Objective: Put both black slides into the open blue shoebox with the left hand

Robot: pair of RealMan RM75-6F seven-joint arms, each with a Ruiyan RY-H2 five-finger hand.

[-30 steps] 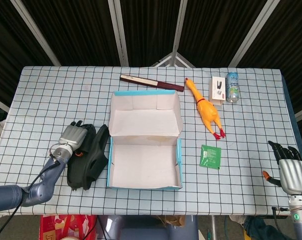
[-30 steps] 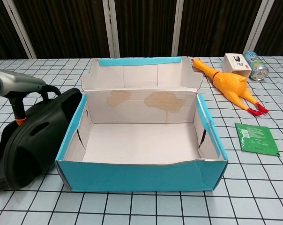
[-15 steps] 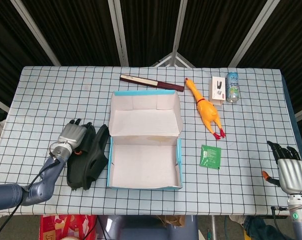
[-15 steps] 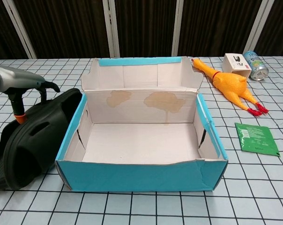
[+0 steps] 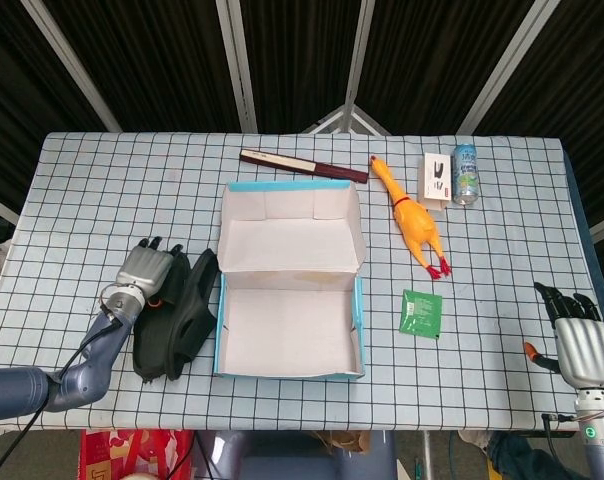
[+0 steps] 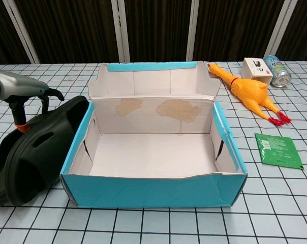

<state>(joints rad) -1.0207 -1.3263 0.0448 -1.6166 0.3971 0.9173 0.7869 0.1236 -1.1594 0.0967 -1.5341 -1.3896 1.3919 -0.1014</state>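
The left hand (image 5: 144, 270) is sitting over the black slides (image 5: 174, 315) at the table's near-left, fingers at the outer one; can't tell from either view whether it's actually gripping or just resting there. The 2 slides are lying side by side, touching each other, w/ the inner one pressed right against the left wall of the blue shoebox (image 5: 358, 330). The box is standing open in the middle of the checked table (image 5: 112, 190), lid flap folded back, nothing showing inside (just a couple of stains on the cardboard). The right hand (image 5: 582, 335) is hanging at the near-right corner, over the table top, fingers apart & holding nothing. Beyond the box a dark red flat case (image 5: 302, 165) is lying; to the right a rubber chicken (image 5: 410, 218), a white carton (image 5: 437, 178) beside a can (image 5: 466, 173), & a green packet (image 5: 421, 313) just beside the box's right wall.
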